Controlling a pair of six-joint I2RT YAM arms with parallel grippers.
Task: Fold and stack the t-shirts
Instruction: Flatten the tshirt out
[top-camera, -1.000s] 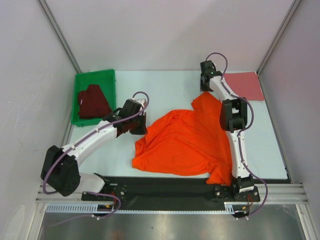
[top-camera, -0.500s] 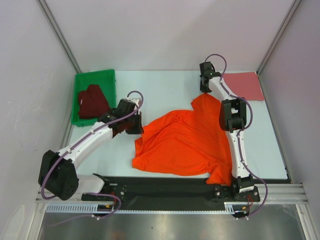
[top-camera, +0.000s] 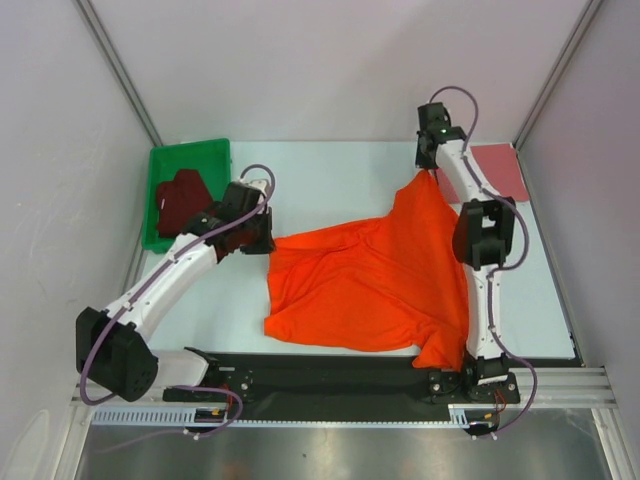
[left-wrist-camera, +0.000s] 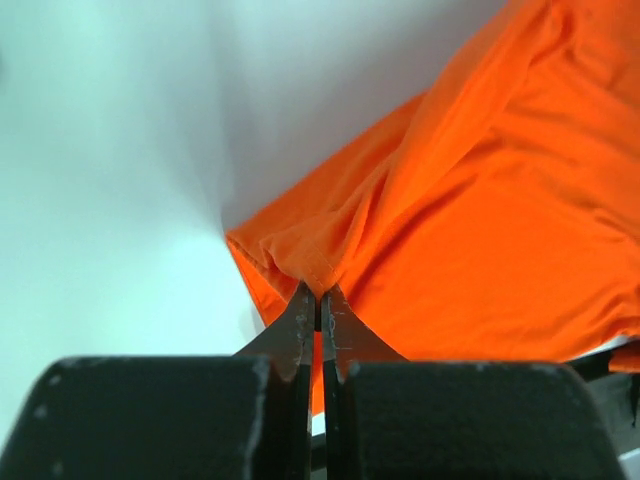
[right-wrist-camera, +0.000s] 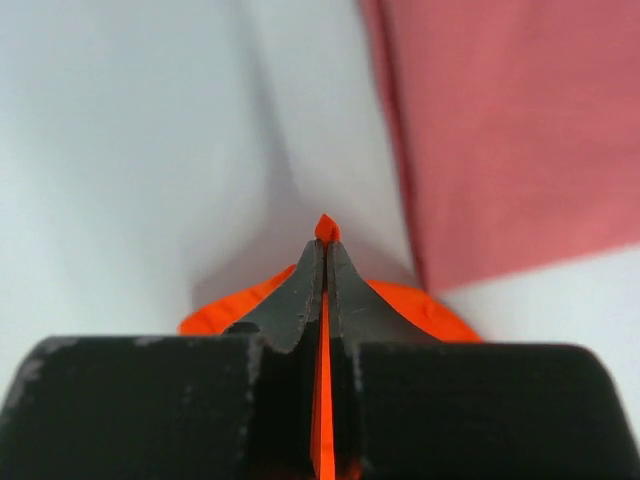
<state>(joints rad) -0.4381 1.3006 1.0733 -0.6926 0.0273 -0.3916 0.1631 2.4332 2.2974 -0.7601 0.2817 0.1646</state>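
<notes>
Your left gripper and right gripper each clench an orange shirt corner; pull too hard and one may slip.

Over approx. 1 s, left tool was shifted left, twd green bin. Right tool was moved far-right, up beside pink t-shirt. Orange t-shirt was stretched betw. the 2 tools: far corner drawn to a point, left corner raised higher above tabletop.
</notes>
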